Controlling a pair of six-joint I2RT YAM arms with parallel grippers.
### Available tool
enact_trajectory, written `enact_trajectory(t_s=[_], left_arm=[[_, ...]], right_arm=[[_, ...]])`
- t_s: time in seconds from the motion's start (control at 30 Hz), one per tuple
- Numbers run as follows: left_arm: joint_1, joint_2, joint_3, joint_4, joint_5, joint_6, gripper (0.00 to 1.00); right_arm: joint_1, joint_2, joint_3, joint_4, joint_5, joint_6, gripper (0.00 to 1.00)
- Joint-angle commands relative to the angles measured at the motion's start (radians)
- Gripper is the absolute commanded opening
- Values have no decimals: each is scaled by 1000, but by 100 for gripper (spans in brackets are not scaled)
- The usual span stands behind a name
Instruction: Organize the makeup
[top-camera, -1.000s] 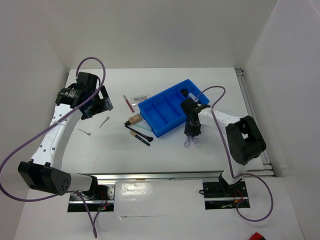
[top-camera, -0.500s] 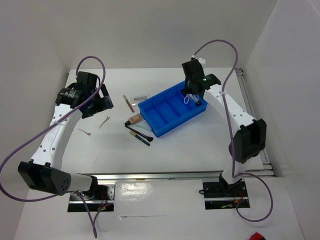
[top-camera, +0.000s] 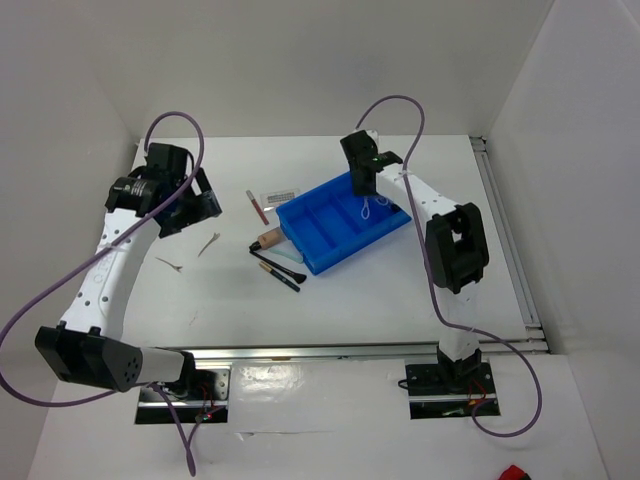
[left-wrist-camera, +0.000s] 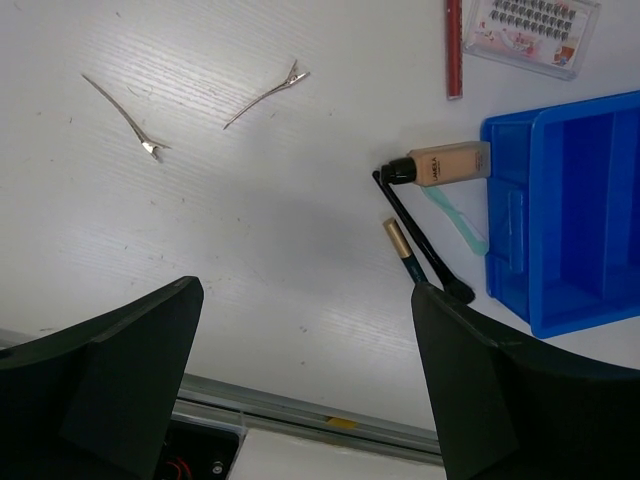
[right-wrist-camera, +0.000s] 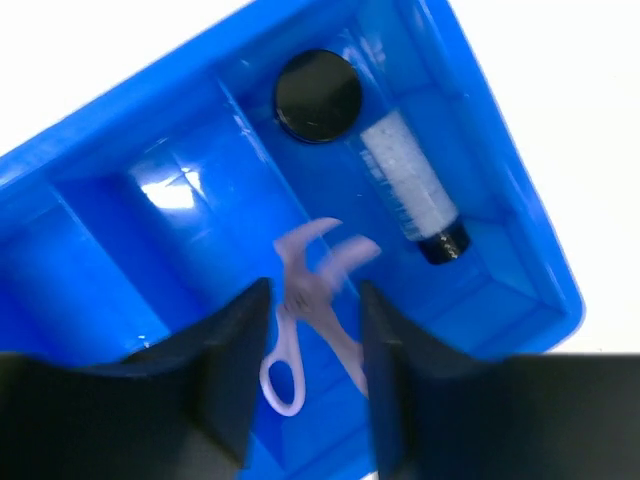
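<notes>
**Inspector:** Begin with the largest item.

**Assistant:** Blue tray (top-camera: 318, 240), centre of the worktop (top-camera: 400, 290). Its right-end compartment holds the clear bottle (right-wrist-camera: 408, 185) and the black round jar (right-wrist-camera: 319, 95), side by side. The right tool (right-wrist-camera: 313, 300) hangs over the tray's right half with a pale curler (top-camera: 372, 207) between its fingers. The jaws stand partly apart and the curler is blurred, so I cannot tell whether it is gripped.

**Inspector:** The loose stock?

**Assistant:** All of it lies left of the tray.
- **Clear case of false lashes** (left-wrist-camera: 530, 30), farthest back: judged light and flat, best lifted by an edge.
- **Beige tube** (left-wrist-camera: 446, 164), just beside the tray's corner: judged rigid and slick, so grasp it across the body.
- **Black brush** (left-wrist-camera: 420, 240), **pencil** (left-wrist-camera: 405, 250) and **pink stick** (left-wrist-camera: 454, 45): slender, stiff and likely to roll, so take each at mid-shaft.
- **Thin clips** (left-wrist-camera: 265, 97), well apart to the left: judged springy metal lying nearly flush, the hardest pick. Pinch them across the thicker end.

**Inspector:** And the left tool (left-wrist-camera: 305, 300)?

**Assistant:** Its jaws are spread wide and it holds nothing. It is poised above the worktop near the clips.
</notes>
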Motion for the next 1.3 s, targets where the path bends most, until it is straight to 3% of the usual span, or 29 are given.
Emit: enact_trajectory(t_s=[0.0,0.07,0.27,0.47,0.53,0.67,0.83,0.97,1.03,1.17,1.27], left_arm=[[13,-12,21,-5,14,3,100],[22,-12,21,-5,23,3,100],[52,33,35,-25,23,21,100],[107,53,44,-5,23,32,100],[166,114,76,-89,23,32,89],[279,165,78,-115,-17,97,78],[279,217,21,-19,110,87,74],[191,324,41,32,70,141,73],[135,393,95,13,6,141,74],[124,524,107,43,17,164,84],[124,579,92,88,17,164,86]], right_arm=[[2,5,15,63,-36,-14,51],[2,5,27,63,-55,-14,56],[11,24,55,51,-107,-5,56],[11,-34,107,5,-136,43,39],[21,-80,107,-5,-127,55,37],[66,-202,76,50,-165,55,37],[97,-190,113,-23,-219,66,38],[126,-190,88,-32,-219,66,40],[126,-190,67,-42,-219,66,40],[126,-209,27,-29,-231,66,40],[126,-209,27,-49,-231,66,40]])
